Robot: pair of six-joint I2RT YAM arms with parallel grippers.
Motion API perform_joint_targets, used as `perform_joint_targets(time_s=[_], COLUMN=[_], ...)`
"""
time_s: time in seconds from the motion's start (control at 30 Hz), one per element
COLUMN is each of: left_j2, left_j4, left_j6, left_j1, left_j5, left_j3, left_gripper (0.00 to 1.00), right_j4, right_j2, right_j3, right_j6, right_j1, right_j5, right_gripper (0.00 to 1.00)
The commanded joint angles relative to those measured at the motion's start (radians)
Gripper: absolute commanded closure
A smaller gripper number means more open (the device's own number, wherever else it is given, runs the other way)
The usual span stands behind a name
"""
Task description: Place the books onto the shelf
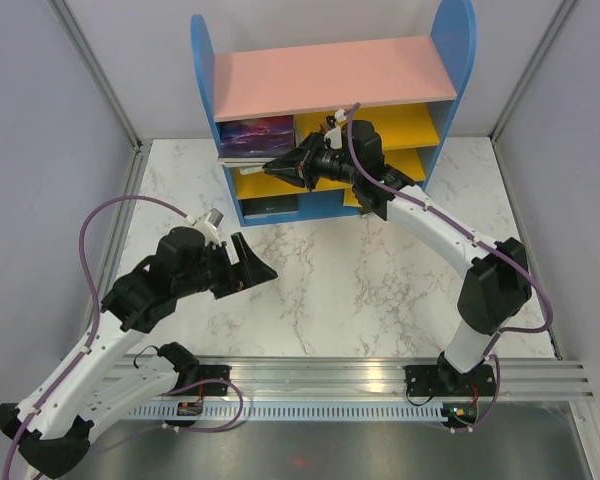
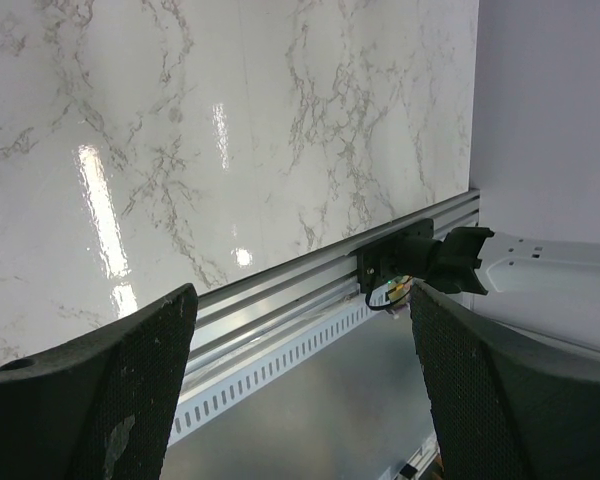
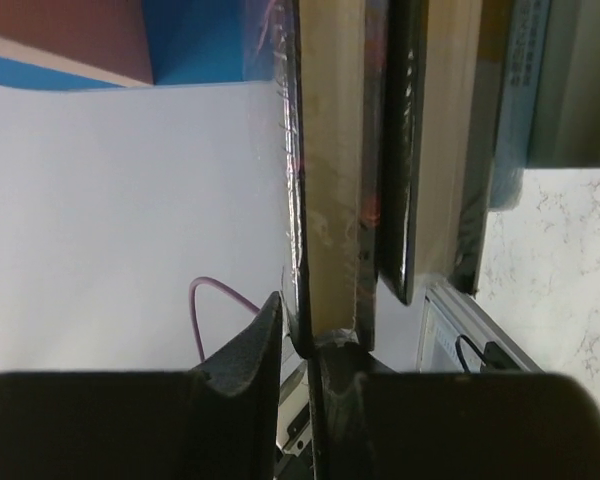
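The shelf (image 1: 330, 80) stands at the back of the table, with blue side panels, a pink top board and yellow boards. A galaxy-cover book (image 1: 255, 135) lies flat on its upper board and juts out to the front. My right gripper (image 1: 283, 167) is at that book's near edge. In the right wrist view the right gripper (image 3: 310, 325) is shut with its fingertips against the book (image 3: 330, 180), which shows edge-on with cream pages. Two more books (image 3: 440, 150) lie stacked against it. My left gripper (image 1: 252, 265) hangs open and empty over the table; the left wrist view shows nothing between the open left gripper (image 2: 300, 390).
A dark book (image 1: 270, 207) lies on the shelf's lower board. The marble table (image 1: 360, 280) ends at a metal rail (image 1: 360, 380) along the near edge, where the right arm's base (image 2: 420, 262) is bolted. Grey walls close in both sides.
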Motion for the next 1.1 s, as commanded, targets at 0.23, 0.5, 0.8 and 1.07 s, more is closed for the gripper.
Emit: perform_joint_targets(time_s=[0.23, 0.5, 0.8, 1.07], left_j2=[0.015, 0.028, 0.038, 0.035], left_j4=[0.001, 0.001, -0.011, -0.063], left_j6=[0.068, 0.074, 0.082, 0.1], left_j1=[0.008, 0.013, 0.016, 0.018], left_j5=[-0.013, -0.01, -0.018, -0.068], left_j3=[0.048, 0.054, 0.068, 0.106], left_gripper=[0.11, 0.11, 0.11, 0.09], right_j4=[0.031, 0.031, 0.035, -0.023], right_j2=[0.087, 0.099, 0.038, -0.253], right_j3=[0.113, 0.111, 0.075, -0.118], right_j6=[0.015, 0.009, -0.042, -0.152], right_j1=[-0.007, -0.048, -0.076, -0.077], right_j5=[0.02, 0.011, -0.019, -0.019], right_gripper=[0.82, 0.82, 0.81, 0.7])
